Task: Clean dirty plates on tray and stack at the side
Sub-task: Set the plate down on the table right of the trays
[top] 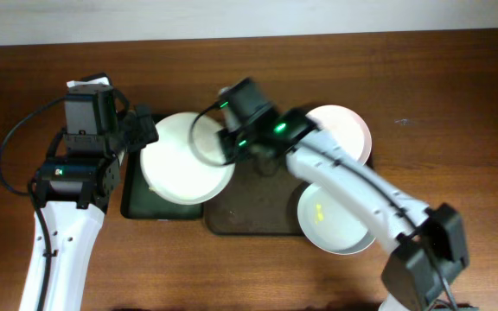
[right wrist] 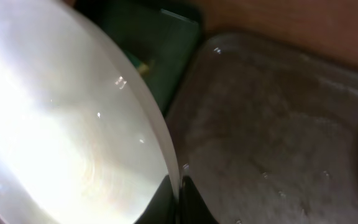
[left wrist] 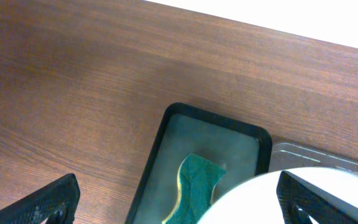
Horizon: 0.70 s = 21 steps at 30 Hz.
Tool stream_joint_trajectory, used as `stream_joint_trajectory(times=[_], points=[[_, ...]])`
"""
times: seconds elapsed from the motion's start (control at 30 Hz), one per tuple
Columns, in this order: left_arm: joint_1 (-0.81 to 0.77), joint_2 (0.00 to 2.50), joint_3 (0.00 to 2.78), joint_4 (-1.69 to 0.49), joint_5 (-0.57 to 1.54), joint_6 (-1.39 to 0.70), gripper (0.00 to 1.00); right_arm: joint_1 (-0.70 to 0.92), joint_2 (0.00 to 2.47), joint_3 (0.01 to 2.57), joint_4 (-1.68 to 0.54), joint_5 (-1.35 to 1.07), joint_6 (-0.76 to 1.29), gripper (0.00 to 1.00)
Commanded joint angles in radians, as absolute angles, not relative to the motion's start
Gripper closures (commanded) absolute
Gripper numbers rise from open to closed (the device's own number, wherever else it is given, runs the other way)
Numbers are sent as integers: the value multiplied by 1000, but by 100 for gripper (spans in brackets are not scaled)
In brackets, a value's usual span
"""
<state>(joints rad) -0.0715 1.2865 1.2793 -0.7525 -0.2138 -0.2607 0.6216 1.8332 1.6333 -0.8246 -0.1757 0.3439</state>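
Observation:
My right gripper (top: pixel 229 143) is shut on the rim of a white plate (top: pixel 184 160) and holds it over the black tray and the left edge of the dark brown tray (top: pixel 258 207). The right wrist view shows the rim pinched between my fingers (right wrist: pixel 178 194), with the plate (right wrist: pixel 61 124) filling the left side. My left gripper (top: pixel 143 130) is open at the plate's far-left edge; in the left wrist view its fingers (left wrist: pixel 179 208) straddle a green sponge (left wrist: pixel 194 180) and the plate's edge (left wrist: pixel 272 199). A second plate (top: pixel 335 216), with a yellow smudge, lies on the brown tray's right end. A third plate (top: pixel 346 130) lies there too, behind it.
A narrower black tray with a greenish bottom (top: pixel 137 194) sits left of the brown tray and holds the sponge; it also shows in the left wrist view (left wrist: pixel 229 134). The brown tray's bare bottom (right wrist: pixel 272 143) fills the right side of the right wrist view. Bare wooden table lies around.

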Motion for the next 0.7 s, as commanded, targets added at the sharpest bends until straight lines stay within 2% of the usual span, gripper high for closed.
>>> stream_joint_trajectory(times=[0.0,0.1,0.23,0.37,0.5,0.67], points=[[-74,1290,1281,-754,-206,-252,1,391,1790,1655,-931,-391,347,96],[-74,1290,1281,-754,-206,-252,1,109,1790,1655,-1059,-418,295,96],[-74,1290,1281,-754,-206,-252,0,-264,1790,1655,-1113,-407,292,96],[-74,1290,1281,-754,-206,-252,0,-536,1790,1622,-1160,-205,285,96],[-74,1290,1281,-754,-206,-252,1,-652,1790,1507,-1133,-167,285,96],[-74,1290,1281,-754,-206,-252,0,-646,1791,1279,-971,-169,303,96]])
